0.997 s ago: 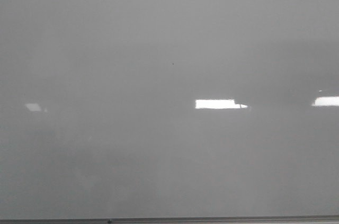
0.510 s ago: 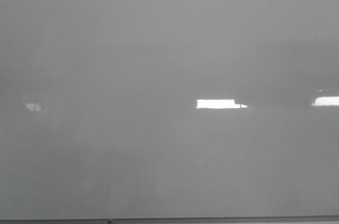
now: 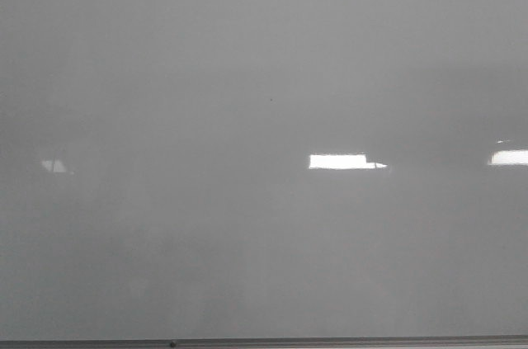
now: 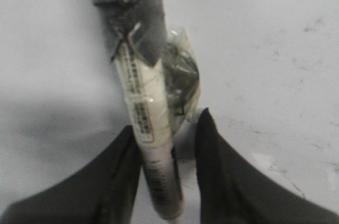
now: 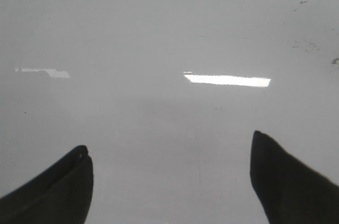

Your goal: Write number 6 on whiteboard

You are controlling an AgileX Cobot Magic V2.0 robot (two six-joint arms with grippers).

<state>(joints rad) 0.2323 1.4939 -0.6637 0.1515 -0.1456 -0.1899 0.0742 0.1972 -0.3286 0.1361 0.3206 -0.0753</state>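
Left gripper (image 4: 165, 128) clenched on a white marker (image 4: 151, 128); right gripper (image 5: 169, 158) released, facing the whiteboard (image 3: 264, 242).

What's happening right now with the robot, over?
Left gripper shut on marker, dark cap end pointing away. Right gripper open, empty. Whiteboard bare, no 6 drawn yet. Nothing in the way.

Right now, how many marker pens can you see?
1: a white-barrelled marker pen with a dark cap, held in the left tool. The right tool is open and empty over the glossy grey whiteboard; others may lie out of view.
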